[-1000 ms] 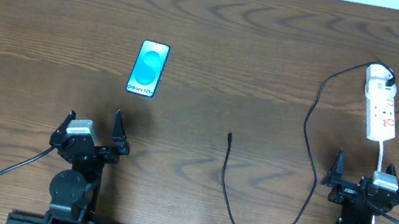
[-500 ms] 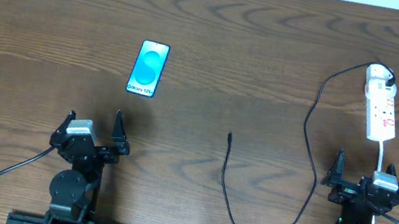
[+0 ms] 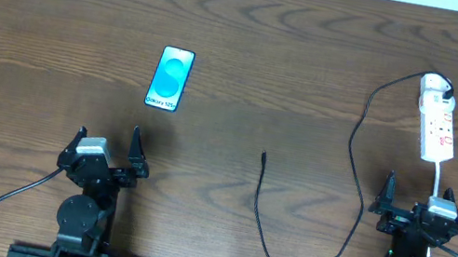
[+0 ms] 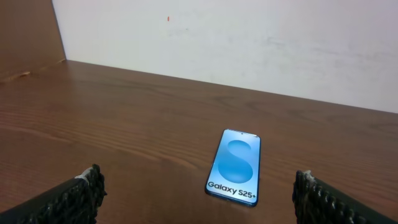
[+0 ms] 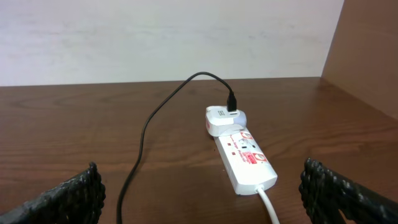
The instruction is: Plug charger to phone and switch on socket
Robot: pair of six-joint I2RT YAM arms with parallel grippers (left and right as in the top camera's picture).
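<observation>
the left end effector point(image 3: 108, 139) sits at the near edge of the counter point(image 3: 274, 33). its fingers are spread wide and hold nothing. the phone point(image 3: 171, 79) lies flat, screen up, well ahead of it and a bit to its right. the right end effector point(image 3: 417, 194) is wide and empty too. the socket point(image 3: 437, 123) lies near, straight ahead of it. the charger point(image 3: 352, 155) loops from the socket, and its plug tip point(image 3: 264, 156) lies between the arms.

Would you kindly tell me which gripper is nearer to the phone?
Left. The left gripper sits well short of the phone; the right gripper is far across, by the socket.
</observation>
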